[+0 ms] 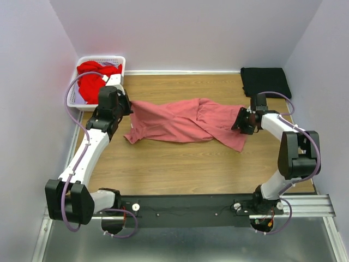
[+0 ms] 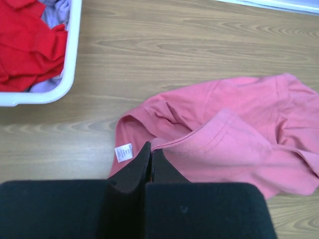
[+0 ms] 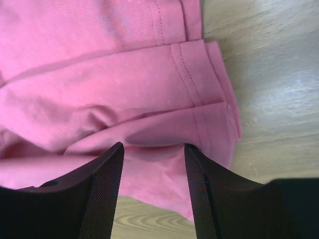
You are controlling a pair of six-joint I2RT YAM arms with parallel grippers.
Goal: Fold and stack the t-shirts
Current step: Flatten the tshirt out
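Top view: salmon-pink t-shirt (image 1: pixel 180 123) lies crumpled at mid-table between the arms. Red t-shirt (image 1: pixel 90 82) sits in white basket (image 1: pixel 103 59), far left; black t-shirt (image 1: pixel 265 81) lies far right.
Left wrist: left gripper (image 2: pixel 151 152) is pinched closed on the salmon-pink t-shirt's edge.
Right wrist: right gripper (image 3: pixel 153 147) has its jaws apart, straddling a hemmed fold.

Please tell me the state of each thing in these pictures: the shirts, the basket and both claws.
pink t-shirt: lying crumpled, not folded.
red t-shirt: bunched up inside the white basket.
black t-shirt: folded, lying flat at the far right.
white basket: upright, holding the red t-shirt.
left claw: shut on the pink t-shirt's edge.
right claw: open, astride a fold of the pink t-shirt.
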